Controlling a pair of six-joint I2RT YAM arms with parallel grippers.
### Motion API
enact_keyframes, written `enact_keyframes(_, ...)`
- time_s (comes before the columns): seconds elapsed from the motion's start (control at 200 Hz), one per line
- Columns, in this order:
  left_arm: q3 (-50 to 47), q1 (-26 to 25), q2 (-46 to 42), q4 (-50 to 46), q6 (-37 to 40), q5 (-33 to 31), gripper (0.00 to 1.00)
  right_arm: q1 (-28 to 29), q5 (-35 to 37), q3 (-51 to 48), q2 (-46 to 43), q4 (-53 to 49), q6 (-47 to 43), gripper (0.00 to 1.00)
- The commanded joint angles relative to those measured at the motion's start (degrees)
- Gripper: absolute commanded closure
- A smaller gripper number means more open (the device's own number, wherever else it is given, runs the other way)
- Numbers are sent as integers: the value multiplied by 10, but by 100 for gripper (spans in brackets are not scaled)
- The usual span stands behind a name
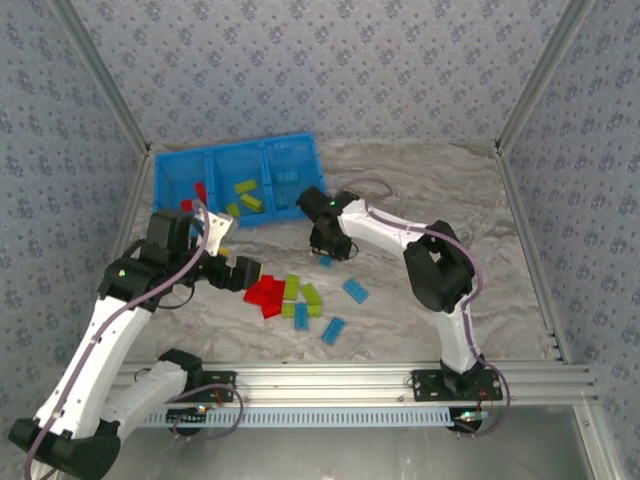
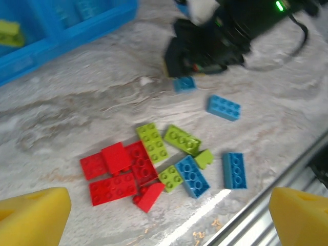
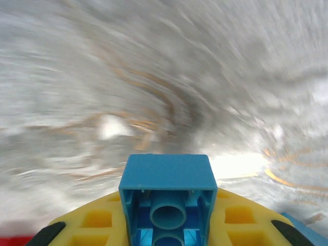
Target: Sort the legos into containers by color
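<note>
A loose pile of legos lies mid-table: red ones [image 1: 265, 293] [image 2: 118, 171], lime green ones [image 1: 300, 295] [image 2: 154, 142] and light blue ones [image 1: 333, 330] [image 2: 192, 176]. My left gripper [image 1: 245, 272] [image 2: 166, 220] hovers open just left of the red ones, its yellow fingertips [image 2: 33, 215] wide apart with nothing between them. My right gripper [image 1: 325, 245] [image 3: 168, 220] is shut on a small blue lego [image 3: 166, 174] [image 2: 184, 83], low over the table beyond the pile. The blue containers tray [image 1: 235, 160] [image 2: 61, 36] sits at the back left, with red, green and blue bricks in its left, middle and right compartments.
Two more blue legos [image 1: 355, 290] [image 2: 224, 107] lie right of the pile. The metal rail [image 1: 350, 380] runs along the table's near edge. Patterned walls close the back and both sides. Bare table stretches to the right.
</note>
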Motion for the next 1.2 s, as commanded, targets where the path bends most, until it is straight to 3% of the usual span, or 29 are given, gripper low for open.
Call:
enact_keyframes(0.0, -7, -4, -10, 9, 58, 71, 1, 4, 38, 106, -13, 11, -152, 74)
enact_keyframes(0.24, 9, -4, 1, 24, 0, -11, 1, -15, 153, 404, 192, -34, -266, 71)
enact_keyframes(0.41, 17, -4, 7, 0, -37, -68, 1, -36, 124, 521, 284, 18, -289, 64)
enact_keyframes(0.63, 13, -4, 7, 7, -57, -67, 1, -36, 70, 575, 290, 90, -331, 48)
enact_keyframes(0.83, 6, -6, 30, 35, -123, -107, 1, -38, 36, 580, 217, 57, -307, 45)
enact_keyframes(0.984, -23, -28, 76, 97, -218, -166, 7, -41, 31, 551, 96, -47, -291, 39)
enact_keyframes(1.059, -9, -55, 123, 95, -259, -179, 13, -45, 31, 496, 16, -99, -282, 37)
enact_keyframes(1.194, 45, -122, 229, 56, -293, -196, 29, -47, 55, 288, -153, -127, -264, 35)
